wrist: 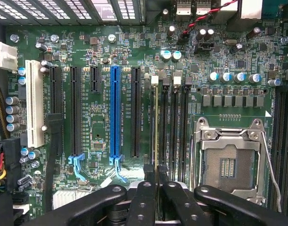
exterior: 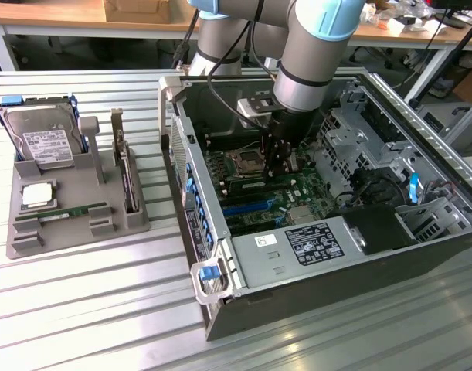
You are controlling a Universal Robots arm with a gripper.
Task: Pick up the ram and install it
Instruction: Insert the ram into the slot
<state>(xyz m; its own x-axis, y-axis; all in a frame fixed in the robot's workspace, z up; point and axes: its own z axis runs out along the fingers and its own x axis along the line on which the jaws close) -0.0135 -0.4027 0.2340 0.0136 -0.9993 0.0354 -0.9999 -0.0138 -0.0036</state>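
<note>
Reaching down into the open grey computer case [exterior: 313,255], the black pincer [exterior: 277,158] is clamped on the ram [wrist: 156,127], a long, thin green memory stick seen edge-on in the wrist view, standing upright in a slot beside the silver processor socket [wrist: 228,157] on the green motherboard [wrist: 101,47]. A blue expansion slot [wrist: 115,110] runs parallel, well apart from it. On the slatted metal counter [exterior: 81,309], at the exterior view's left, a grey holder tray [exterior: 35,236] carries a second green memory stick [exterior: 73,212], a silver hard drive [exterior: 41,143] and an upright expansion card [exterior: 127,178].
</note>
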